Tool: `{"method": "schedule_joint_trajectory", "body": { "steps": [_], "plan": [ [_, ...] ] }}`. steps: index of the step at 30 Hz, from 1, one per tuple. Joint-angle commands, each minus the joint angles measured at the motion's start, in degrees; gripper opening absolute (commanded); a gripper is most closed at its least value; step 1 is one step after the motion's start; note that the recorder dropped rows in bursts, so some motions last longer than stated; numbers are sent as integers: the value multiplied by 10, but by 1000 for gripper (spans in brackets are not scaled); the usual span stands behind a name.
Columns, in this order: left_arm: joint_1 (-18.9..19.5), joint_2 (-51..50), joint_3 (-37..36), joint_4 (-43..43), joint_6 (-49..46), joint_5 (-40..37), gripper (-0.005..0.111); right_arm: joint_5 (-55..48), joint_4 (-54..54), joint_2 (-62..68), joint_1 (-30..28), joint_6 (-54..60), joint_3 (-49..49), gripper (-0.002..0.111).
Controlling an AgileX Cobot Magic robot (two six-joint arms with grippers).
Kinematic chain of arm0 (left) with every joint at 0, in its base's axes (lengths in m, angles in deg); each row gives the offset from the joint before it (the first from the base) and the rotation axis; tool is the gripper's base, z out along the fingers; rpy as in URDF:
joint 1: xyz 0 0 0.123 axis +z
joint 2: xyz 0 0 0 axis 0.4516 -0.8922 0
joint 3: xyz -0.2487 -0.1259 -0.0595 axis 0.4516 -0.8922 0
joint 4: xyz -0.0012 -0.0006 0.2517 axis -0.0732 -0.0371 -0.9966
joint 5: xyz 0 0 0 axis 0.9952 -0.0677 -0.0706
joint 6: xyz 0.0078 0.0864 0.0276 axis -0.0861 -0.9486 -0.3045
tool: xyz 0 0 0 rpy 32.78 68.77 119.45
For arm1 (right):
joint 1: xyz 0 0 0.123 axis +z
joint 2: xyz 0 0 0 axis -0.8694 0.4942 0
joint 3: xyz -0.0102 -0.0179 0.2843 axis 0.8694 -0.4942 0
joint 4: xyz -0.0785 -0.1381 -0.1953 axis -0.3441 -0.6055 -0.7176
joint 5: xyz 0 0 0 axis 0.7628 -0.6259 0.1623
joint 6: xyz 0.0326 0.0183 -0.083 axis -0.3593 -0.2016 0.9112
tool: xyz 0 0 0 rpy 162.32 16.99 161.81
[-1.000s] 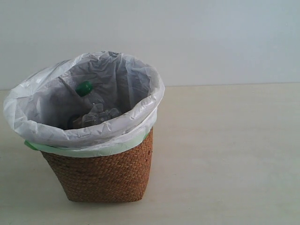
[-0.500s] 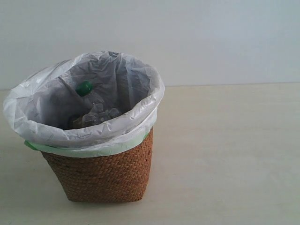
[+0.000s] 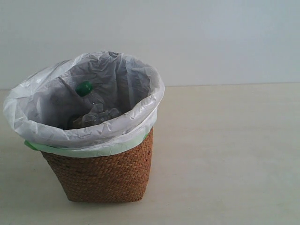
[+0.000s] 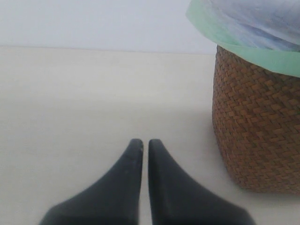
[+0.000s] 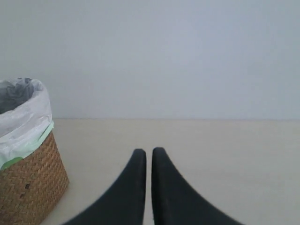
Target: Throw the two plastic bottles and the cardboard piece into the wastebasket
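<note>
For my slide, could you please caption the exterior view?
Bag-lined wicker wastebasket standing on the table, with a green-capped bottle visible inside.

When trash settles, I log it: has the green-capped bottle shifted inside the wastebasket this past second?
No. The green-capped bottle keeps its place against the wastebasket rim in the exterior view.

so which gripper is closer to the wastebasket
Left. The left gripper sits close beside the wastebasket; the right gripper looks farther off to its side.
</note>
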State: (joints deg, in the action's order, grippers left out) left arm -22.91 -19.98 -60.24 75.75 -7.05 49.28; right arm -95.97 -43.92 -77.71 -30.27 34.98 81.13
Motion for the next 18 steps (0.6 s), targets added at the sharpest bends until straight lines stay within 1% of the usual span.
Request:
{"method": "schedule_joint_trajectory", "body": {
  "steps": [1,3,5,7,10,14,18],
  "plan": [
    [2,1,-2,-2,-3,0,4,202,-50,-4,-25,2,-123,0],
    [2,1,-2,-2,-3,0,4,263,-46,-4,-46,-2,-166,0],
    [2,1,-2,-2,-3,0,4,297,-45,-4,-68,-31,-195,0],
    [2,1,-2,-2,-3,0,4,323,-43,-4,-91,-99,-201,0],
    [2,1,-2,-2,-3,0,4,317,-38,-4,-108,-220,-201,0],
    [2,1,-2,-2,-3,0,4,322,-38,-4,-108,-192,-201,0],
    [2,1,-2,-2,-3,0,4,280,-38,-4,-108,-172,-201,0]
  ]
}}
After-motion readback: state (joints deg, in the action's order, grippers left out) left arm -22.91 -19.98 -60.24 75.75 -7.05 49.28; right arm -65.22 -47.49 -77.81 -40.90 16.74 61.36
